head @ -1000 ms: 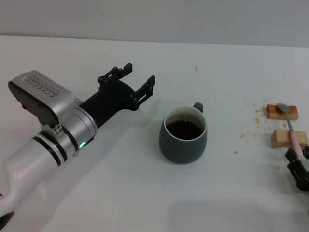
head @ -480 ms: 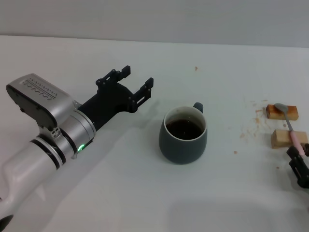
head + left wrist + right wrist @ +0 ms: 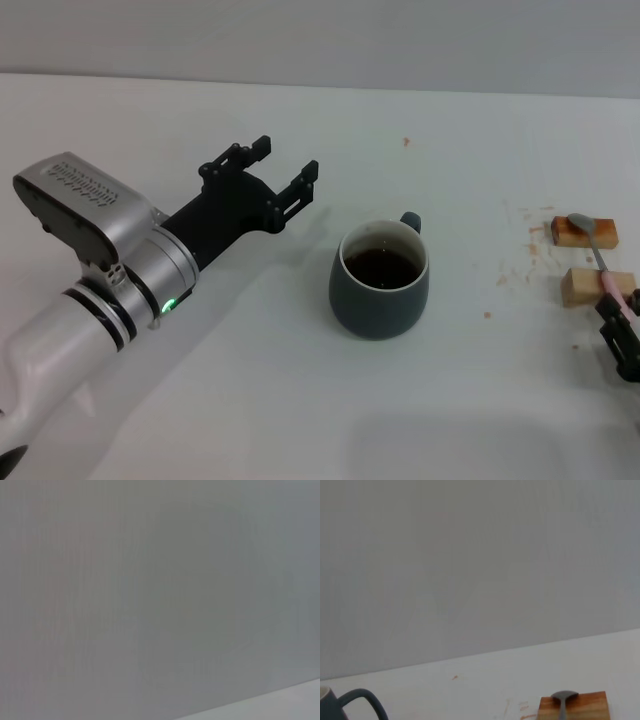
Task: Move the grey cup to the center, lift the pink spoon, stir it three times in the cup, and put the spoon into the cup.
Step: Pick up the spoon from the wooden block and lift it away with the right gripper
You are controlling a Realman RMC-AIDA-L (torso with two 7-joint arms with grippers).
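Note:
The grey cup (image 3: 380, 287) stands near the middle of the white table with dark liquid in it, its handle turned to the far right. My left gripper (image 3: 287, 156) is open and empty, to the left of the cup and apart from it. The pink spoon (image 3: 603, 266) lies across two tan wooden blocks at the right, with its metal bowl on the far block and its pink handle on the near one. My right gripper (image 3: 618, 324) is at the right edge, at the near end of the spoon's handle. The right wrist view shows the cup's handle (image 3: 364, 703) and the spoon's bowl (image 3: 563, 696).
The far wooden block (image 3: 570, 232) and the near wooden block (image 3: 582, 287) hold the spoon up off the table (image 3: 300, 400). Small brown crumbs and stains lie around the blocks. The left wrist view shows only a grey wall and a corner of the white table.
My left arm has hardly moved. My right gripper has shifted a little up and to the right by the spoon handle. The cup has not moved.

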